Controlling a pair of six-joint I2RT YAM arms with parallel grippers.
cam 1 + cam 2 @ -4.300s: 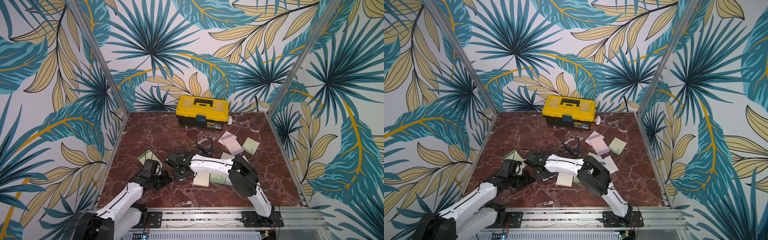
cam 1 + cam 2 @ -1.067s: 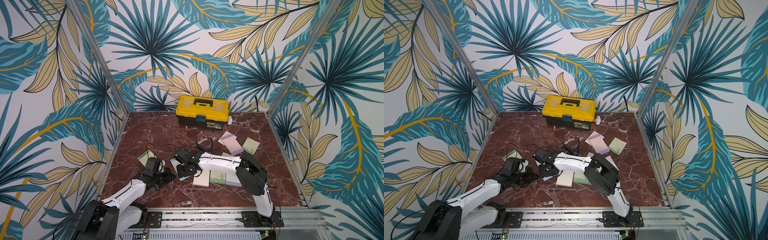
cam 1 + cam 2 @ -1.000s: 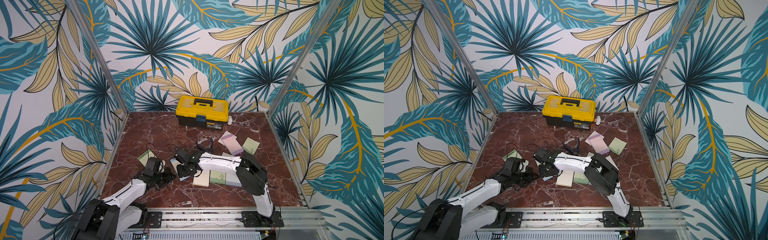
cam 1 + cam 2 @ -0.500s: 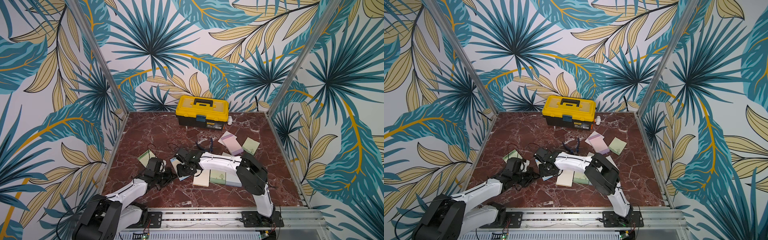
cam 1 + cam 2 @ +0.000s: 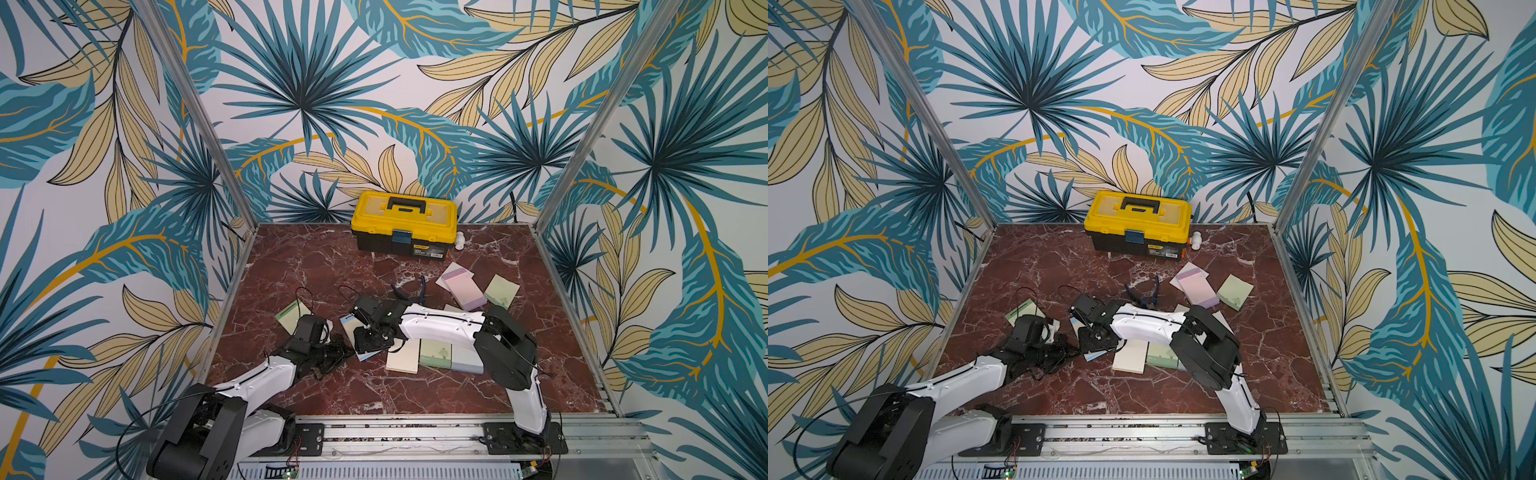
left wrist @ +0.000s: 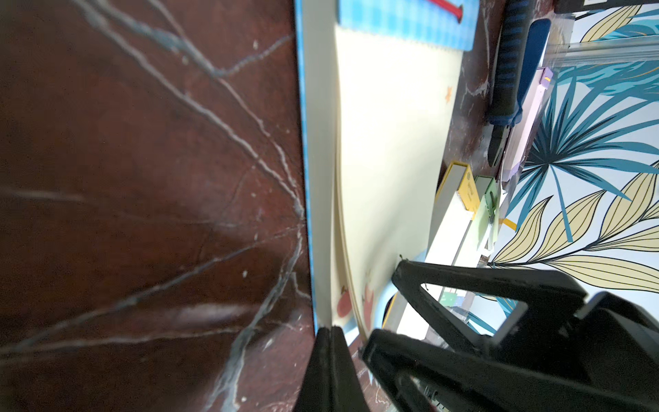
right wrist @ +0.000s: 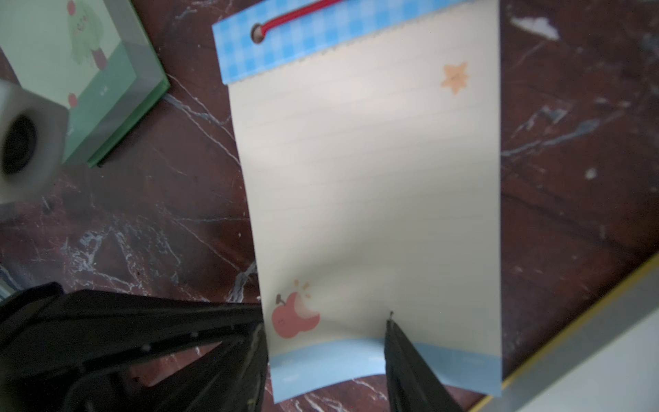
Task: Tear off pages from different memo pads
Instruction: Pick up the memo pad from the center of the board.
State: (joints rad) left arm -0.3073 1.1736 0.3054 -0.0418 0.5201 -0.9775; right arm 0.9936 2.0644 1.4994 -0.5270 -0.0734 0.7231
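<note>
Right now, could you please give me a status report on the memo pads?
Left gripper shut at blue-bordered pad's corner. Right gripper open, one fingertip on the top page. Page bowed, not torn off. Cream pad close alongside.

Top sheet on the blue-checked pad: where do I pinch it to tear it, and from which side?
Best bet: pinch the top sheet at its pale-blue bottom strip, coming in from that free end, opposite the checked header. The strip bows up off the pad there; the header end is bound.
</note>
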